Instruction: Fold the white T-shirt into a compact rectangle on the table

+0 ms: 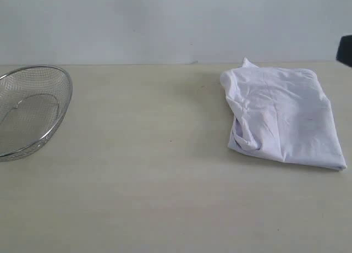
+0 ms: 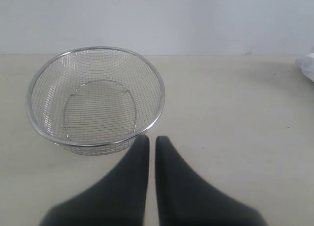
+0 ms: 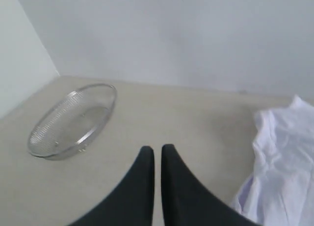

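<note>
The white T-shirt [image 1: 283,116] lies folded into a rough rectangle on the right side of the table [image 1: 154,170], plain side up with a few creases. Its edge shows in the right wrist view [image 3: 282,167] and a small corner in the left wrist view [image 2: 308,65]. My left gripper [image 2: 152,139] is shut and holds nothing; it hangs over bare tabletop just in front of the basket. My right gripper [image 3: 157,149] is also shut and holds nothing, over the table beside the shirt. Neither gripper touches the shirt.
A round wire-mesh metal basket [image 1: 30,107] sits at the table's left edge, with nothing in it. It shows in both wrist views [image 2: 95,96] [image 3: 73,119]. A dark part of an arm [image 1: 345,49] pokes in at the far right. A pale wall stands behind the table.
</note>
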`<state>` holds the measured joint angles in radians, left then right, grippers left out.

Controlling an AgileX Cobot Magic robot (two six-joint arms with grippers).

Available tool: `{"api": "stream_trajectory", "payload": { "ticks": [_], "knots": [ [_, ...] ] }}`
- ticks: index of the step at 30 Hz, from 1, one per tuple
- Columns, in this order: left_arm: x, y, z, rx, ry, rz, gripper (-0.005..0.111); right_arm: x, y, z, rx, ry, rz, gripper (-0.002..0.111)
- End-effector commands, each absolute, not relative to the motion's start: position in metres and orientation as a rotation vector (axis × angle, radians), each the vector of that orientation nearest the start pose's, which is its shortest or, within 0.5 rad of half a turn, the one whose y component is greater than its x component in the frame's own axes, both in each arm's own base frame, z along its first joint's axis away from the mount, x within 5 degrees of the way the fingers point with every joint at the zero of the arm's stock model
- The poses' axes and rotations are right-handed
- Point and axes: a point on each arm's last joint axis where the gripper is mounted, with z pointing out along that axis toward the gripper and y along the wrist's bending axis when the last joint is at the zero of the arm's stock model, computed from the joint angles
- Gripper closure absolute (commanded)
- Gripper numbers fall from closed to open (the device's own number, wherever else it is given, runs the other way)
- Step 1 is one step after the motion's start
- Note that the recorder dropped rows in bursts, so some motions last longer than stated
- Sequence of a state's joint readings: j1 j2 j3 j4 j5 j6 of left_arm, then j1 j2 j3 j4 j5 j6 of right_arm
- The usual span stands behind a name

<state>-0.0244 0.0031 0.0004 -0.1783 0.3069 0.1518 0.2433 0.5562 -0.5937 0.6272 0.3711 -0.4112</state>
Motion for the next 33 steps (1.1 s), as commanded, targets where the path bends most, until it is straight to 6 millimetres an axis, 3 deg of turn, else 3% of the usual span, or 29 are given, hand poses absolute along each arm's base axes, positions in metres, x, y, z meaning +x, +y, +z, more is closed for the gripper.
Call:
{"api": "stream_trajectory", "payload": {
  "ticks": [1,6,10,12,16,17,22,25,28,33],
  "knots": [
    [0.054,-0.006,0.186,0.033,1.787,-0.080,0.102,0.063,0.038,0.359,-0.274,1.569,0.503,0.107],
    [0.054,-0.006,0.186,0.033,1.787,-0.080,0.102,0.025,0.026,0.365,-0.298,1.395,0.438,0.107],
    [0.054,-0.006,0.186,0.033,1.787,-0.080,0.102,0.027,0.025,0.353,-0.289,1.410,0.435,0.107],
    [0.054,-0.006,0.186,0.033,1.787,-0.080,0.102,0.034,0.026,0.340,-0.256,1.441,0.459,0.107],
    [0.054,-0.006,0.186,0.033,1.787,-0.080,0.102,0.059,0.021,0.288,-0.030,1.481,0.493,0.107],
    [0.054,-0.006,0.186,0.033,1.787,-0.080,0.102,0.062,0.020,0.266,-0.048,1.517,0.436,0.107],
    [0.054,-0.006,0.186,0.033,1.787,-0.080,0.102,0.059,0.017,0.210,-0.149,1.620,0.284,0.107],
    [0.054,-0.006,0.186,0.033,1.787,-0.080,0.102,0.054,0.015,0.204,-0.152,1.590,0.281,0.107],
    [0.054,-0.006,0.186,0.033,1.787,-0.080,0.102,0.053,0.014,0.190,-0.198,1.739,0.217,0.107],
    [0.054,-0.006,0.186,0.033,1.787,-0.080,0.102,0.053,0.013,0.189,-0.210,1.741,0.196,0.107]
  ]
}}
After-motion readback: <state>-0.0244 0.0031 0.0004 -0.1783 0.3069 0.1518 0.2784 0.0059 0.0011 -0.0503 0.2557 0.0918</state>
